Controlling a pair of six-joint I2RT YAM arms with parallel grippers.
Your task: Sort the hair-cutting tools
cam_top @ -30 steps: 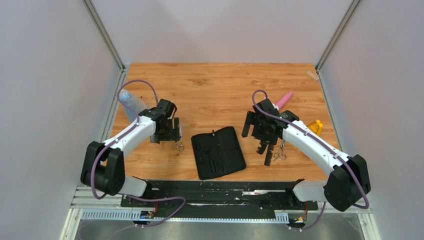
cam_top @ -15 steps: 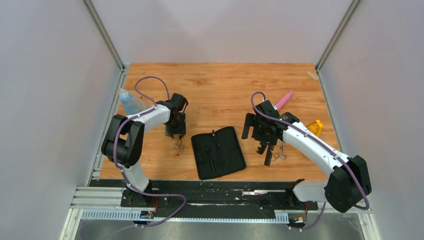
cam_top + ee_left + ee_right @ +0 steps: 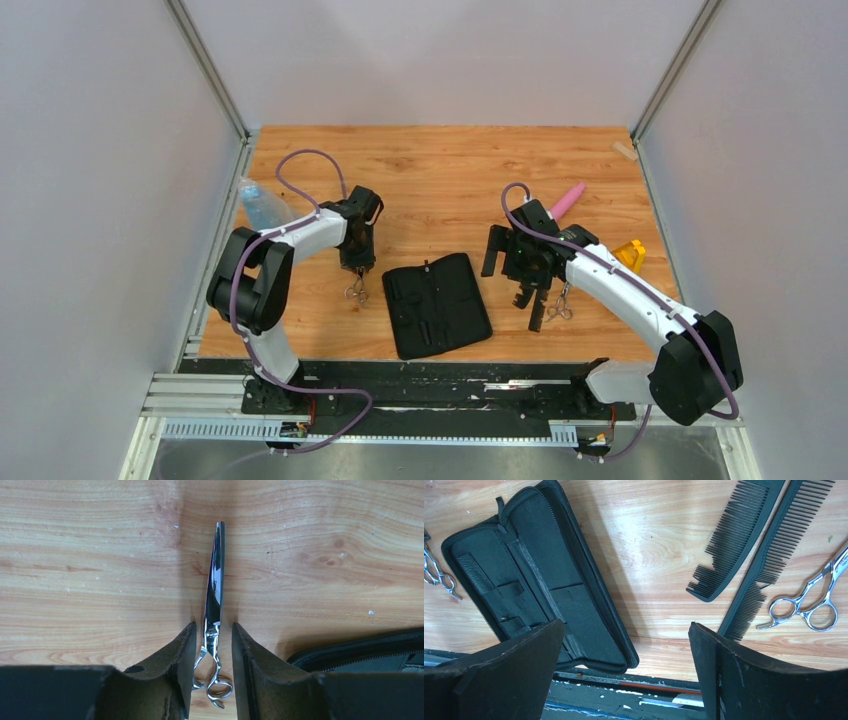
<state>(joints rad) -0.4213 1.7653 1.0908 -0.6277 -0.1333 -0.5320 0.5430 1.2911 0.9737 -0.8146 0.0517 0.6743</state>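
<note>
One pair of silver scissors lies on the wooden table, blades pointing away in the left wrist view. My left gripper is narrowly open and straddles it at the pivot, with a small gap on each side. It also shows in the top view, under the left gripper. My right gripper is wide open and empty above the table. Two black combs and the second scissors lie to its right, seen from above as combs and scissors.
An open black zip case lies between the arms, also in the right wrist view. A pink tapered tool, a yellow object and a small wooden piece lie at the right. A blue bottle stands at the left edge.
My left arm has swung its gripper right and forward, down over the scissors left of the case. The right arm has barely moved.
</note>
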